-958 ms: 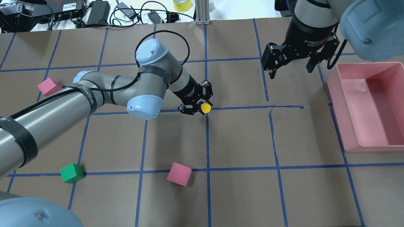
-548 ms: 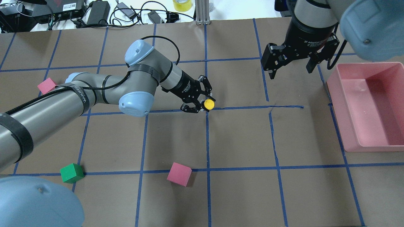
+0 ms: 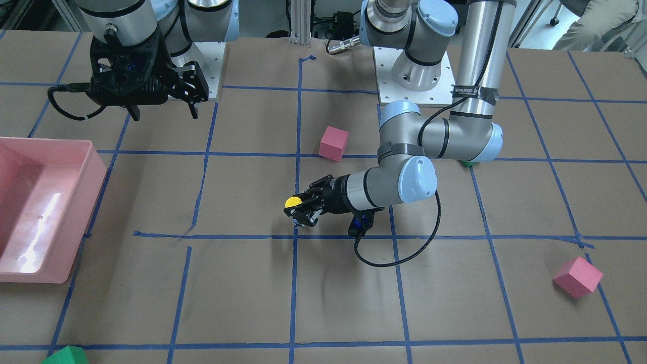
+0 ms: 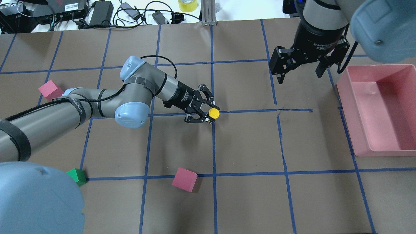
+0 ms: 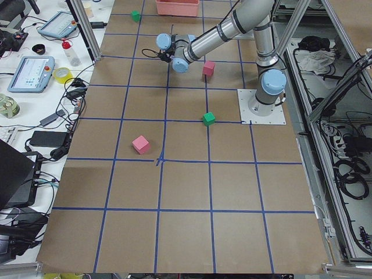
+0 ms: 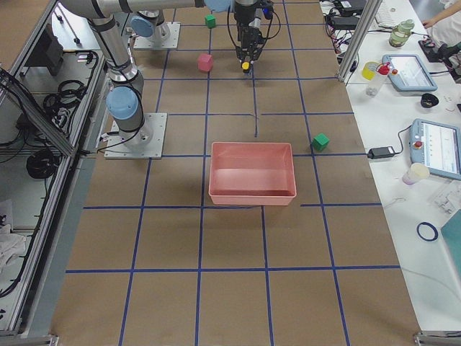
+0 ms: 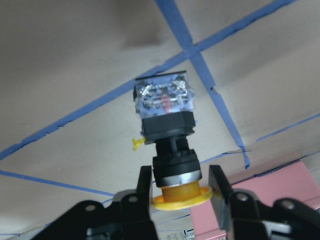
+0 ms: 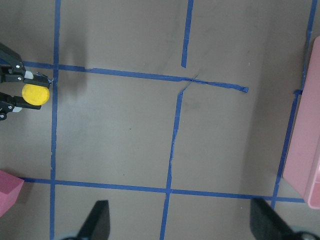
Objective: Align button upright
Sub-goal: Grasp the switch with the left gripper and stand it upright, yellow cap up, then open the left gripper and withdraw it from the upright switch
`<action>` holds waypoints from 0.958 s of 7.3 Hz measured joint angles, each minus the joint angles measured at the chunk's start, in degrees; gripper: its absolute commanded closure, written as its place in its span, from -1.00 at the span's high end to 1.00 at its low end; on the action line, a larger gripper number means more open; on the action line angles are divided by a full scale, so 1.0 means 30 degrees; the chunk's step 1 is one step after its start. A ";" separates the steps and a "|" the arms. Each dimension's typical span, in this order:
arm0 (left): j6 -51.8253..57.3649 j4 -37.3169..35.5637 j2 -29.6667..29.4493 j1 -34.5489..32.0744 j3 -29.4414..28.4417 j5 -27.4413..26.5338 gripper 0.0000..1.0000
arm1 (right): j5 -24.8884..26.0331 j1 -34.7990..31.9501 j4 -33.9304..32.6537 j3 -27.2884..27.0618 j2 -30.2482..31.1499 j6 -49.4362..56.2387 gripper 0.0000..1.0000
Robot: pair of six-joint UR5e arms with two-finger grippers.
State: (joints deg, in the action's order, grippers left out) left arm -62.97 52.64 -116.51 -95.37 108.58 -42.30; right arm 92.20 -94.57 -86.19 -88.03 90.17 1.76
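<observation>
Button (image 7: pixel 166 122) comes last by size, so I start with the brown surface (image 4: pixel 247 201), gridded in blue tape (image 4: pixel 250 174). At the right edge of the overhead frame lies the pink bin (image 4: pixel 354 117); inside I see only its own pink floor and walls. The right end effector (image 4: pixel 299 73) hangs upper right with its fingers spread, gripping nothing. The left end effector (image 4: pixel 211 114), near frame centre, is clenched on the button's yellow cap, base block pointing at a tape crossing. I cannot tell whether the base touches the surface. Two pink cubes (image 4: pixel 184 179) (image 4: pixel 49 89) and a green cube (image 4: pixel 77 175) lie well apart on the left.
</observation>
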 measured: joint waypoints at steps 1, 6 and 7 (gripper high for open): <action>-0.0074 0.0018 -0.0149 0.0107 0.0053 0.0276 -0.85 | 0.0000 0.0000 0.0013 -0.0009 0.0000 0.0000 1.00; -0.0134 0.0020 -0.0374 0.0211 0.0027 0.0202 1.00 | 0.0000 0.0000 0.0047 -0.0012 0.0000 0.0000 1.00; -0.0103 0.0010 -0.0256 0.0307 -0.0051 0.0131 1.00 | 0.0000 0.0000 0.0048 -0.0012 0.0000 0.0000 1.00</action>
State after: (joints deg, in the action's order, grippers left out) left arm -63.28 52.67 -117.28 -94.45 108.43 -41.91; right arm 92.20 -94.57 -86.05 -88.07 90.17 1.76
